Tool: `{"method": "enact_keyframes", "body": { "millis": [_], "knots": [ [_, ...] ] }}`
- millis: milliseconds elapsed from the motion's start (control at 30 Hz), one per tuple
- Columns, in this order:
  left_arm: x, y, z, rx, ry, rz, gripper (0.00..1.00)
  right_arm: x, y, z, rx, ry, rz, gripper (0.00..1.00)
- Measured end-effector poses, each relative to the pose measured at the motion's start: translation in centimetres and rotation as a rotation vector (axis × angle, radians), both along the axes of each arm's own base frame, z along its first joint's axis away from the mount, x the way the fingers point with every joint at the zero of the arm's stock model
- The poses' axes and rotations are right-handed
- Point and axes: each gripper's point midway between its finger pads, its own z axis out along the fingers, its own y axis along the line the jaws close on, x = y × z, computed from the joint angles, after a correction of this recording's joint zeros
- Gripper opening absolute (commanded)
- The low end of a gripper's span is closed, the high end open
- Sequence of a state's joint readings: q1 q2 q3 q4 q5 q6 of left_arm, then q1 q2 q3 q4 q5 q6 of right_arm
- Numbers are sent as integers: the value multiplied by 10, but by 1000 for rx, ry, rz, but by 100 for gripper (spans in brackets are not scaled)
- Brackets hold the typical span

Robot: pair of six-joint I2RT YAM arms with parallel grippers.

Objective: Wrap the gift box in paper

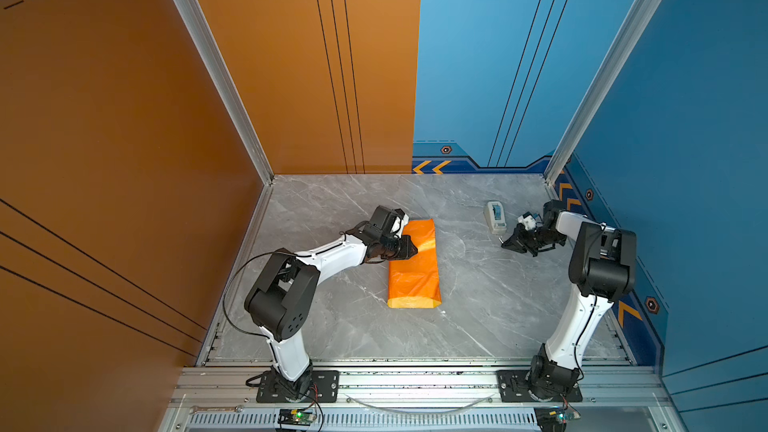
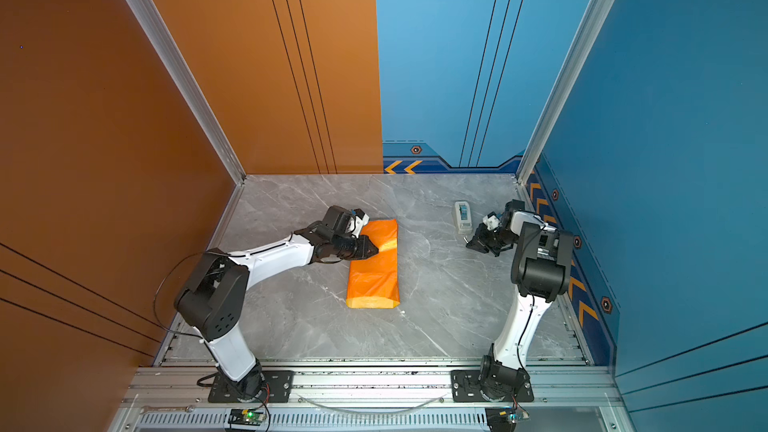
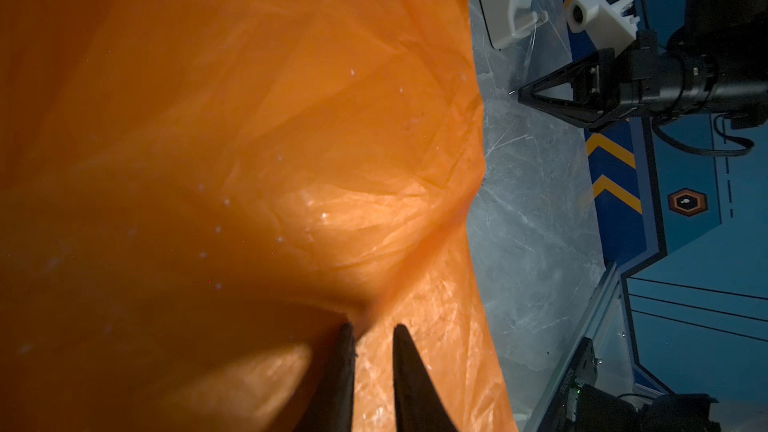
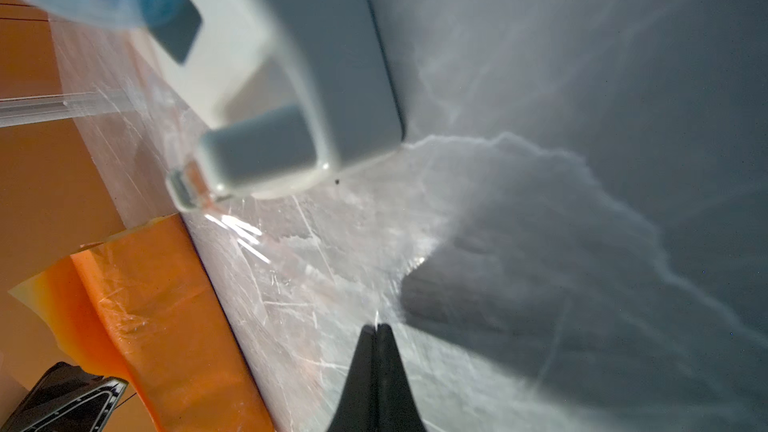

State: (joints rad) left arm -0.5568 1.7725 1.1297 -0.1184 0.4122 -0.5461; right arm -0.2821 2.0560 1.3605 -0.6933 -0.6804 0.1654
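The paper (image 1: 415, 268) (image 2: 374, 272) lies folded into a long orange bundle in the middle of the table, pale yellow showing at its near end. The gift box is hidden, presumably inside. My left gripper (image 1: 413, 249) (image 2: 376, 249) rests on the bundle's far left part. In the left wrist view its fingers stand a little apart on the creased paper (image 3: 291, 118), with a raised fold beside one tip (image 3: 347, 328). My right gripper (image 1: 503, 244) (image 4: 376, 326) is shut just off the tape dispenser (image 1: 494, 217) (image 4: 311, 76). A thin clear strip seems to run from the dispenser to its tips.
Orange wall panels close the left side and left half of the back, and blue ones the rest of the back and the right. The right arm's elbow (image 1: 602, 268) stands close to the right wall. A wrench (image 1: 216, 409) lies on the front rail.
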Motion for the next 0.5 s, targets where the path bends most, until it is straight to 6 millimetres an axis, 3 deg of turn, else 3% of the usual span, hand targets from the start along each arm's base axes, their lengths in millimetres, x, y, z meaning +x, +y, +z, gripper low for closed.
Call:
{"method": "enact_keyframes", "body": {
  "millis": [333,367,500],
  "knots": [
    [0,0,0,0,0,0,20,-42,5,-5,8,136,-1,0],
    [0,0,0,1,0,0,20,-44,5,-5,10,141,-3,6],
    [0,0,0,1,-1,-1,20,-45,0,9,5,108,-12,49]
  ]
}}
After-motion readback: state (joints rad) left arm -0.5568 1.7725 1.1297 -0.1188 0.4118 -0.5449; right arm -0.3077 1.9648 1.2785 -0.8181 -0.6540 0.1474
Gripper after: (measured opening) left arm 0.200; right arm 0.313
